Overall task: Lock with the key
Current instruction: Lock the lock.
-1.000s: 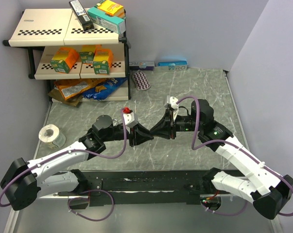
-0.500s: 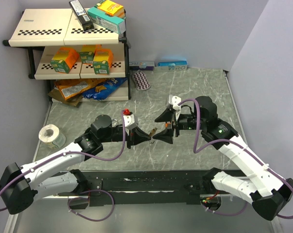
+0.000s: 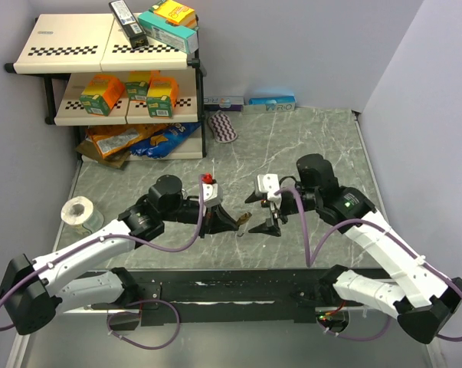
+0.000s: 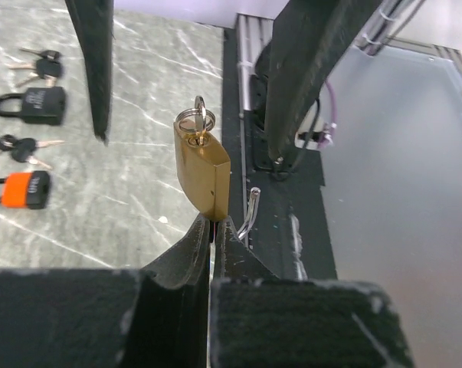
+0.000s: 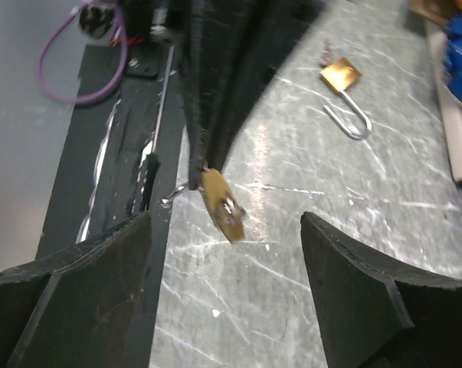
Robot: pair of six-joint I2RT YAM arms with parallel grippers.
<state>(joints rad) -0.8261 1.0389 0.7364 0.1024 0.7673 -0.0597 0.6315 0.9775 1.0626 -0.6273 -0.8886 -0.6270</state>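
My left gripper (image 4: 214, 224) is shut on a brass padlock (image 4: 202, 180), pinching its body at the shackle end. A key on a small ring (image 4: 194, 123) sticks out of the padlock's far end, and the steel shackle (image 4: 250, 215) shows beside the fingertips. My right gripper (image 5: 227, 264) stands wide open facing the padlock (image 5: 221, 203), a little back from it and touching nothing. From above, the padlock (image 3: 244, 220) hangs between the left gripper (image 3: 229, 222) and the right gripper (image 3: 260, 213), above the table's near middle.
A second brass padlock (image 5: 340, 77) lies on the table with its shackle open. A black padlock (image 4: 31, 105), an orange padlock (image 4: 20, 190) and loose keys (image 4: 35, 65) lie beyond. A shelf rack (image 3: 108, 77) and tape roll (image 3: 81, 213) stand left.
My right gripper has opened wide and drawn back from the key end of the padlock. The left gripper has tightened on the padlock and shifted slightly forward.
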